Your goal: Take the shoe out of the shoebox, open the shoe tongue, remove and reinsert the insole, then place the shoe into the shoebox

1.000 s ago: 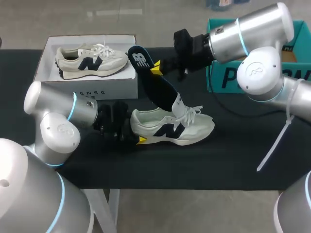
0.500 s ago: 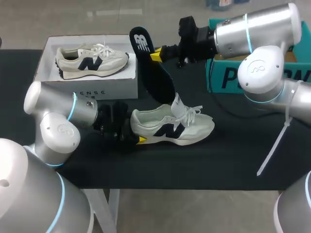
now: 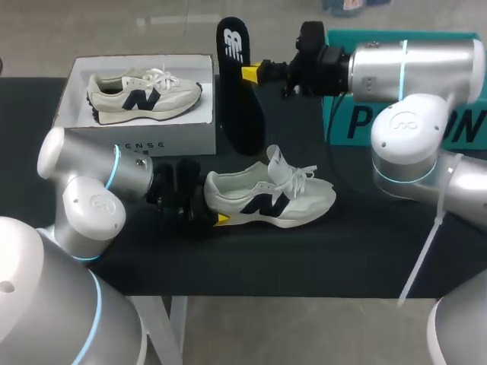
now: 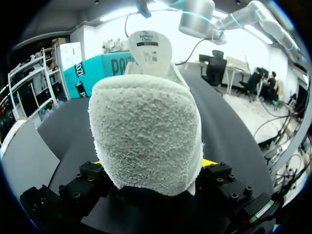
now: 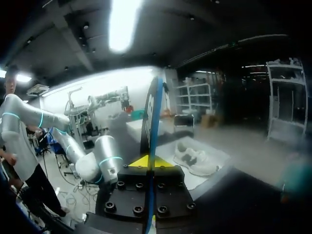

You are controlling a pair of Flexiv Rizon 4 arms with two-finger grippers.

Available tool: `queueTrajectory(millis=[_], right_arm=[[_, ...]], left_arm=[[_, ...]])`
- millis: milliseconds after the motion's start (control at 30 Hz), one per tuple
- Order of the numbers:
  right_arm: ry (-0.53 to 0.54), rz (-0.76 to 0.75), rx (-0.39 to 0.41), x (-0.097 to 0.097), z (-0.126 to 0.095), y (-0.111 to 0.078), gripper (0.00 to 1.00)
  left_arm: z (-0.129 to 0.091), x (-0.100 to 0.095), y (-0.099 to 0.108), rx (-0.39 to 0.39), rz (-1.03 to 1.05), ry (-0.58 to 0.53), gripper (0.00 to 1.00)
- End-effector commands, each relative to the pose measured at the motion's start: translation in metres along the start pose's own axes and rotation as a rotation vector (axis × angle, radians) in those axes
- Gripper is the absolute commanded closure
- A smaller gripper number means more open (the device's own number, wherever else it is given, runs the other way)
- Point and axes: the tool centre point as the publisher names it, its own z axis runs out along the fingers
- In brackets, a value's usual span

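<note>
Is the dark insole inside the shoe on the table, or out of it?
Out. The right claw holds the insole up, its whole length showing beyond the white shoe, none tucked inside.

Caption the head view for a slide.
The right gripper holds the insole out of the white shoe, whose heel the left gripper clamps on the table; a second shoe lies in the shoebox.
</note>
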Motion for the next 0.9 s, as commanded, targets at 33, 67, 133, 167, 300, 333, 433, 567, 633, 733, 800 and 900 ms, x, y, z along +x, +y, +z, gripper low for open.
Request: queueTrajectory(millis=[33, 67, 133, 167, 300, 333, 433, 567, 633, 733, 800, 900], right_arm=[[0.022, 0.086, -0.006, 0.015, -0.009, 0.007, 1.00], [0.034, 0.105, -0.001, 0.019, -0.012, 0.010, 1.00], [0.060, 0.117, 0.012, 0.031, -0.019, 0.017, 1.00], [0.070, 0.127, 0.016, 0.036, -0.023, 0.020, 1.00], [0.086, 0.179, 0.037, 0.049, -0.040, 0.034, 1.00], [0.086, 0.179, 0.037, 0.049, -0.040, 0.034, 1.00], [0.086, 0.179, 0.037, 0.049, -0.040, 0.034, 1.00], [0.086, 0.179, 0.037, 0.049, -0.040, 0.034, 1.00], [0.086, 0.179, 0.037, 0.049, -0.040, 0.034, 1.00], [0.086, 0.179, 0.037, 0.049, -0.040, 0.034, 1.00], [0.086, 0.179, 0.037, 0.049, -0.040, 0.034, 1.00], [0.093, 0.181, 0.051, 0.053, -0.046, 0.035, 1.00]], left_arm=[[0.004, 0.000, 0.003, 0.002, 0.000, -0.002, 1.00], [0.004, 0.000, 0.003, 0.002, 0.000, -0.002, 1.00], [0.004, 0.000, 0.003, 0.002, 0.000, -0.002, 1.00], [0.004, 0.000, 0.003, 0.002, 0.000, -0.002, 1.00], [0.004, 0.000, 0.003, 0.002, 0.000, -0.002, 1.00], [0.004, 0.000, 0.003, 0.002, 0.000, -0.002, 1.00], [0.004, 0.000, 0.003, 0.002, 0.000, -0.002, 1.00], [0.004, 0.000, 0.003, 0.002, 0.000, -0.002, 1.00], [0.004, 0.000, 0.003, 0.002, 0.000, -0.002, 1.00], [0.004, 0.000, 0.003, 0.002, 0.000, -0.002, 1.00], [0.004, 0.000, 0.003, 0.002, 0.000, -0.002, 1.00], [0.004, 0.000, 0.003, 0.002, 0.000, -0.002, 1.00]])
